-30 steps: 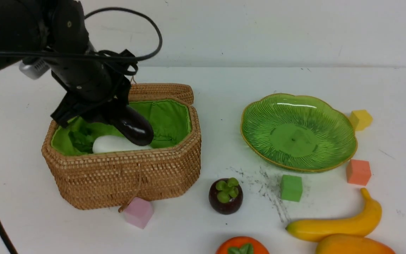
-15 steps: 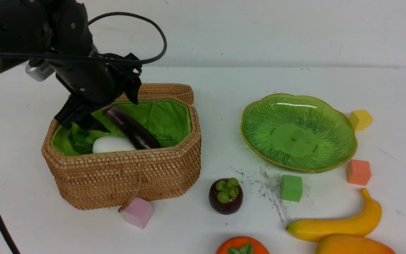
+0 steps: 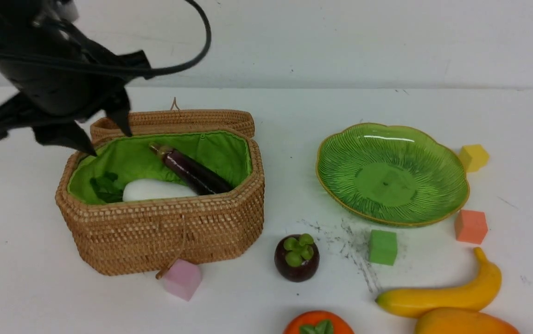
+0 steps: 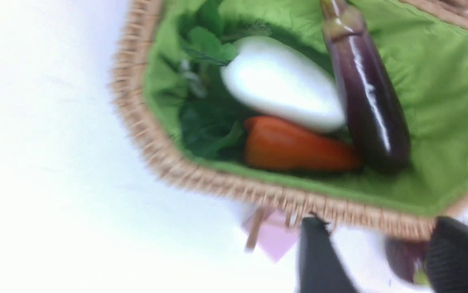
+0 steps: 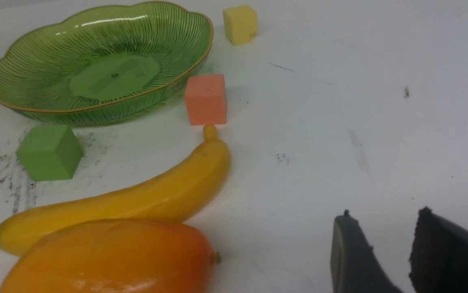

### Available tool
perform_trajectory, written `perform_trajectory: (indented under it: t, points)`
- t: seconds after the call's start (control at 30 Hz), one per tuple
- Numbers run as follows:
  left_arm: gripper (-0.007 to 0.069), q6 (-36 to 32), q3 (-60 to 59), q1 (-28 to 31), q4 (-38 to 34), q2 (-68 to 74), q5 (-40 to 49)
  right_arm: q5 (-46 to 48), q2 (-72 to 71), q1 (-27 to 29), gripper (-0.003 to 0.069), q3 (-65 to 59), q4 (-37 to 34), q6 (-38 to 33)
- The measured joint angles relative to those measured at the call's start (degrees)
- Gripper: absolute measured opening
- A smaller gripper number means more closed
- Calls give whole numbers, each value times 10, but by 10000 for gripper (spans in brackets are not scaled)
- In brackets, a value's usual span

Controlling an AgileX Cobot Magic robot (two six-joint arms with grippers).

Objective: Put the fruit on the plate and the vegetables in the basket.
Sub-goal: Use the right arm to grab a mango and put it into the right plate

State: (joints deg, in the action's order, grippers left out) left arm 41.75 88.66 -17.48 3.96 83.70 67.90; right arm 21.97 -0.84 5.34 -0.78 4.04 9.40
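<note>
The basket [image 4: 165, 162] holds a white radish [image 4: 278, 83], a carrot [image 4: 295, 144] touching it, and an eggplant [image 4: 368, 97] alongside. The left gripper [image 4: 376, 244] stands parted and empty outside the rim.

A: Entry check: any legible text, labels, brands, numbers or signs?
B: None readable in any view.
A: Tan woven rattan basket [image 3: 164, 232]? Green ribbed glass plate with scalloped gold rim [image 3: 340, 157]?
B: Both unmarked. Dark smudges [image 3: 351, 243] on the white table [image 3: 294, 116] form no letters.
</note>
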Motion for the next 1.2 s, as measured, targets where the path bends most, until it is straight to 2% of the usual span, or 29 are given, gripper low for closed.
perform_trajectory:
  t: [0.13, 0.27, 0.5, 0.6, 0.87, 1.2]
  points:
    - [141, -37, -25, 0, 2, -98, 28, 0, 0, 0, 243, 0, 0, 0]
    - [-13, -67, -128, 0, -6, -231, 35, 0, 0, 0, 243, 0, 0, 0]
    - [-13, -102, -335, 0, -68, -429, 35, 0, 0, 0, 243, 0, 0, 0]
    - [-13, -106, -386, 0, -66, -515, 35, 0, 0, 0, 243, 0, 0, 0]
    - [-13, -106, -405, 0, -27, -647, 35, 0, 0, 0, 243, 0, 0, 0]
    - [-13, -107, -405, 0, -25, -676, 36, 0, 0, 0, 243, 0, 0, 0]
